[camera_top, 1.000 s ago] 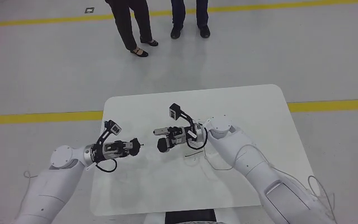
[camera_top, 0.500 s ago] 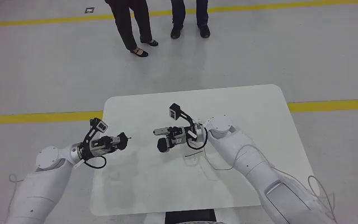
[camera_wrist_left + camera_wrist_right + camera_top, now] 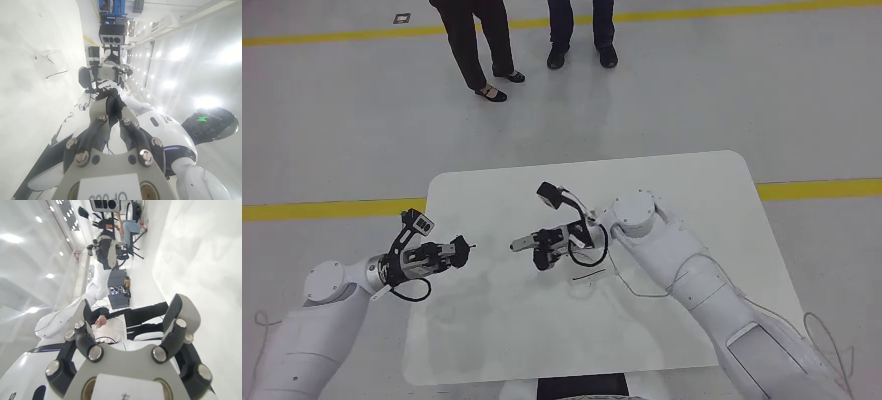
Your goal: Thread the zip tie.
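My left gripper [image 3: 464,247] hangs over the table's left edge, shut on a thin black zip tie [image 3: 473,243] whose short end pokes out past the fingertips. In the left wrist view the two fingers [image 3: 105,108] press together on that dark strip [image 3: 113,94]. My right gripper [image 3: 525,245] is near the table's middle, facing the left one across a gap. It stands open, and in the right wrist view [image 3: 130,309] nothing lies between its fingers. A second black zip tie [image 3: 589,275] [image 3: 56,73] lies loose on the table under the right forearm.
The white table [image 3: 692,200] has rounded corners. Another small thin piece [image 3: 43,57] lies on it beyond the loose tie. People stand on the floor far behind the table.
The left arm drew back to the left, widening the gap between the grippers, then held still. The right gripper shifted slightly left and turned.
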